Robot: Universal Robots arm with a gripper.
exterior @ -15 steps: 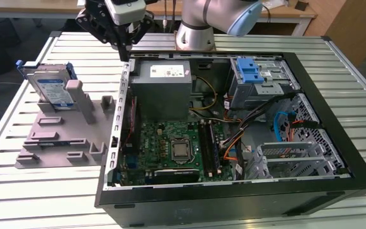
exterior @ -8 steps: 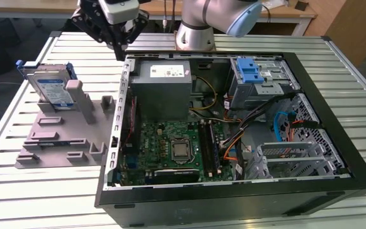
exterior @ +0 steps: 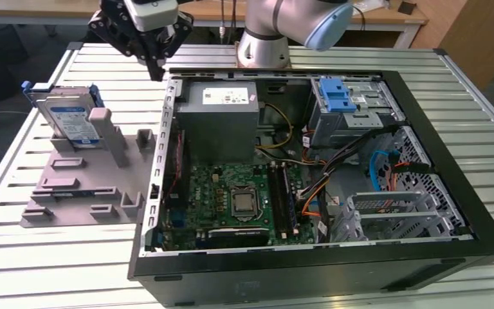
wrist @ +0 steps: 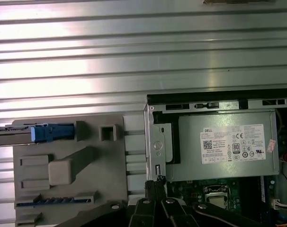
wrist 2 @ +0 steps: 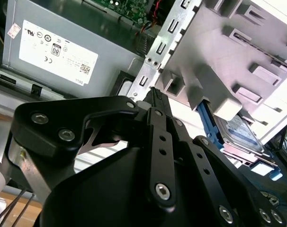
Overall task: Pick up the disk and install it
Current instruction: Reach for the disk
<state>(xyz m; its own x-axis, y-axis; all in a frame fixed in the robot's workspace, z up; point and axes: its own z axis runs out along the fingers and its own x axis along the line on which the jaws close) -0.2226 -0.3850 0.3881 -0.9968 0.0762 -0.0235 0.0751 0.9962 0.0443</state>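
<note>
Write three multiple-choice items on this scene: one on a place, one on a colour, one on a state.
1. The disk sits:
A. in the grey holder, at the exterior view's left of the case
B. inside the case
C. on the floor

2. The disk's frame is:
A. red
B. blue
C. green

3. The gripper:
A. grips the disk
B. grips a cable
C. holds nothing

Answers:
1 A: the disk stands on edge in the holder, outside the case.
2 B: blue shows along the disk's edges.
3 C: the gripper hangs by the case's wall, apart from the disk.
</note>
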